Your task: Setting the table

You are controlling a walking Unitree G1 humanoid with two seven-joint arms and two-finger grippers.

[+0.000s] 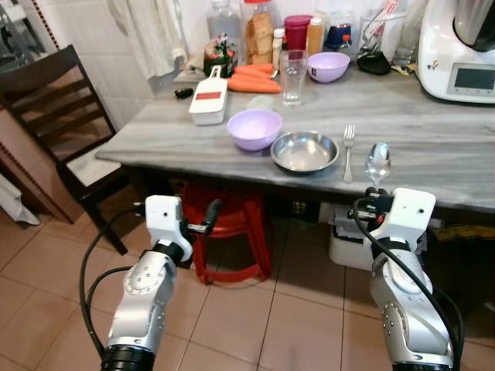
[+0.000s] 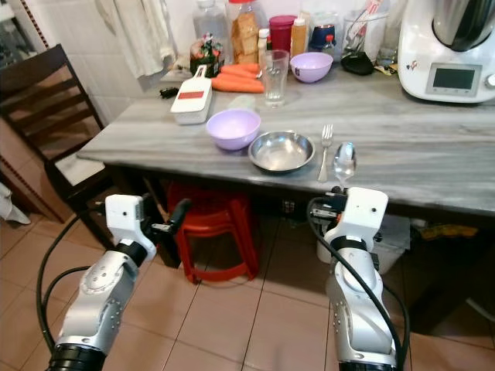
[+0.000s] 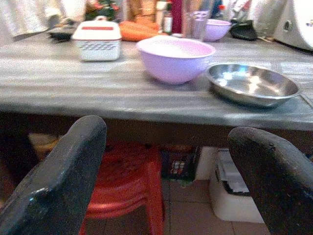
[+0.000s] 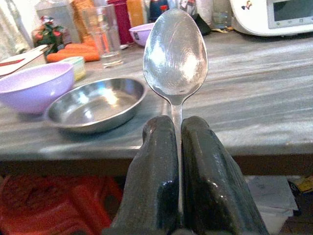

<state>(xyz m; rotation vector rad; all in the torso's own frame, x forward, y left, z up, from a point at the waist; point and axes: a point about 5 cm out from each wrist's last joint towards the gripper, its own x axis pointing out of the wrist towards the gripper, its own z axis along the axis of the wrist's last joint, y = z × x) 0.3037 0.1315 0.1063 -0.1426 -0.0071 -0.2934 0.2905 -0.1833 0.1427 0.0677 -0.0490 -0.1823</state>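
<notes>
Two right fingers pinch spoon handle | bowl seemingly over table edge

silver arms, white wrist housings, black cables, black fingers.

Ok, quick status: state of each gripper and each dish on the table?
right gripper: jaws shut on the spoon, its bowl over the table edge
left gripper: jaws open, empty, in front of the table edge
steel plate: empty, upright
near purple bowl: empty
glass: upright, looks empty
fork: flat beside the plate
</notes>
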